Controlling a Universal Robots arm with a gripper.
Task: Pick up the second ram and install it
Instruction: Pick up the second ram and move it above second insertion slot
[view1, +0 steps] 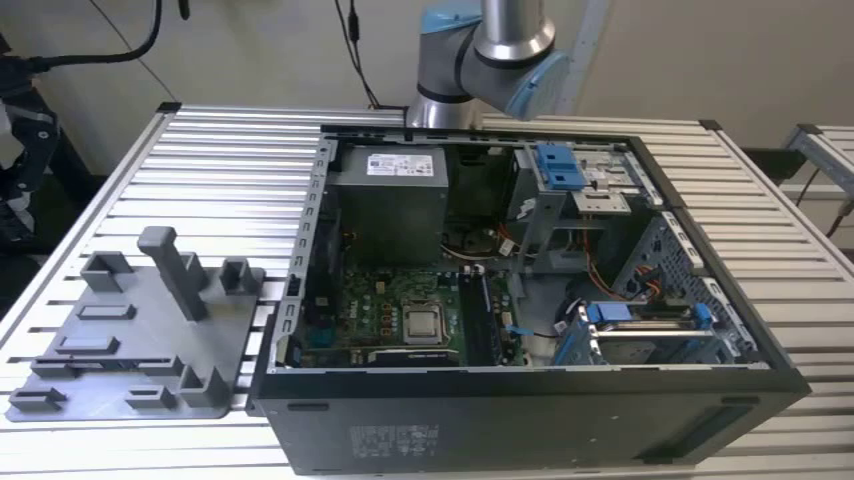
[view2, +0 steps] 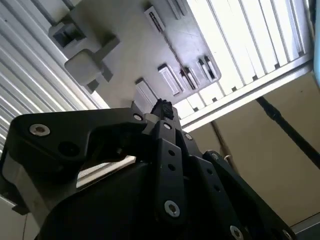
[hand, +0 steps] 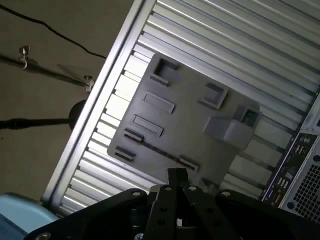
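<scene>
The second ram (hand: 159, 150) is a thin dark strip lying along the light-grey holder plate (hand: 195, 120) between two small brackets. In the exterior view the ram (view1: 104, 361) shows as a dark line near the plate's (view1: 134, 330) front edge, on the exterior view's left. My gripper (hand: 176, 173) hangs well above the plate, its fingers pressed together with nothing between them. In the second wrist view the gripper (view2: 162, 107) tips also meet, with the plate (view2: 130, 45) far beyond them.
An open black computer case (view1: 534, 390) lies on the slatted aluminium table (view1: 227, 160), right of the plate. Inside are a grey power-supply box (view1: 390, 190), the green motherboard (view1: 387, 320) and blue drive brackets (view1: 561, 165). A tall grey post (view1: 171, 270) rises from the plate.
</scene>
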